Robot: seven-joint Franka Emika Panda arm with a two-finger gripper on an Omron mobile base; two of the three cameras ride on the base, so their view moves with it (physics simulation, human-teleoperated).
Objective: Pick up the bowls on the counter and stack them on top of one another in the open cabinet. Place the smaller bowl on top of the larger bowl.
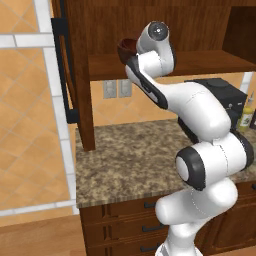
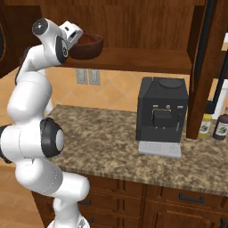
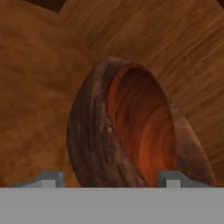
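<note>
The white arm [image 2: 33, 111] reaches high to the open cabinet's shelf [image 2: 147, 60], its fingers [image 3: 109, 177] spread apart either side of the larger bowl's [image 2: 87, 46] near rim. Dark and wood-grained, with a reddish hollow, the bowl sits on the shelf at twelve o'clock from the granite surface [image 1: 135, 155].

The cabinet shelf [image 2: 133, 60] carries the dark brown bowl [image 2: 89, 46] at its left; the granite counter [image 2: 111, 147] bears a black coffee machine [image 2: 161, 116] and two bottles [image 2: 213, 124] at far right.

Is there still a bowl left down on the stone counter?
No, the counter carries just a black coffee machine and bottles; the bowls sit on the cabinet shelf.
</note>
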